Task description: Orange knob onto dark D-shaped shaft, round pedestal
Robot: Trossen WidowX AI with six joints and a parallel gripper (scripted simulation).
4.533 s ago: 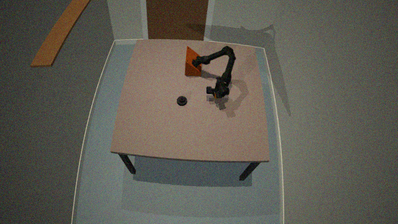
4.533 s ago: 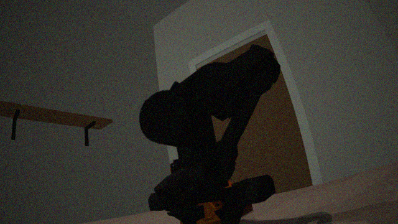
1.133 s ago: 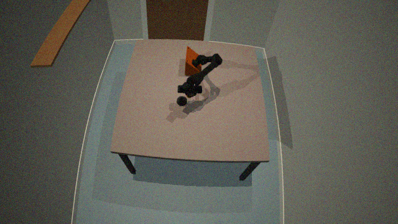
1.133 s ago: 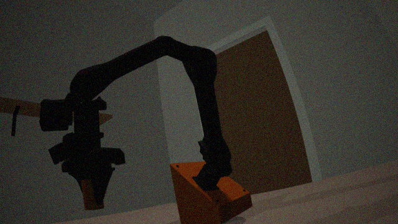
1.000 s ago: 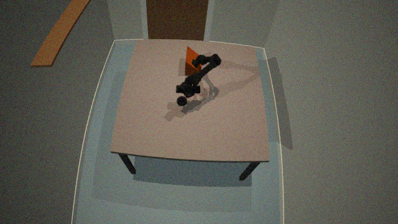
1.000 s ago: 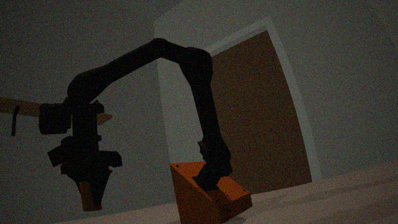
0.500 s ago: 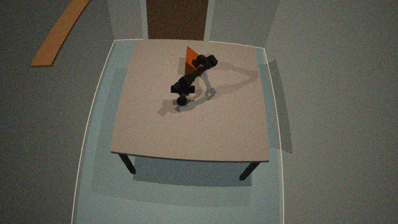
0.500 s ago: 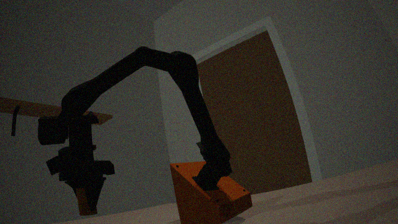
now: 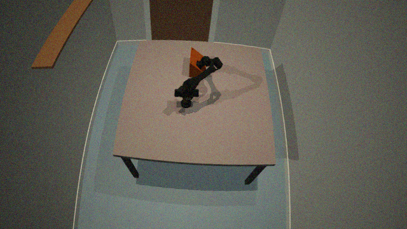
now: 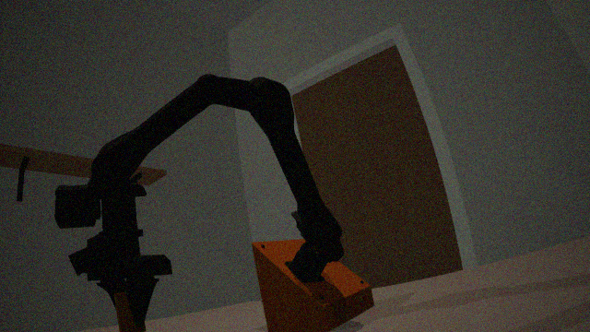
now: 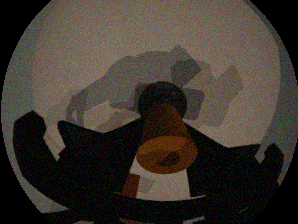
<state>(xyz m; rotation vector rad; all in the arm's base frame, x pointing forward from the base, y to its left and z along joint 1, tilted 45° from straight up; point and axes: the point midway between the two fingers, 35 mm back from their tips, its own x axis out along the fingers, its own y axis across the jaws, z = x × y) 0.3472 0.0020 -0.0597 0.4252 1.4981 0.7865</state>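
Observation:
The orange knob is held upright between the fingers of my gripper, which is shut on it. In the wrist view its wide near end shows a dark patch, and its far end overlaps the dark round pedestal. In the top view the gripper is over or very near the pedestal, and the knob cannot be made out. The pedestal is out of the exterior view. The shaft is hidden behind the knob; whether they touch, and where the flat sides face, cannot be told.
The arm's base stands on an orange wedge-shaped block at the back of the pinkish table. The arm arches forward from it. Arm shadows fall around the pedestal. A wooden shelf is on the wall beyond the table.

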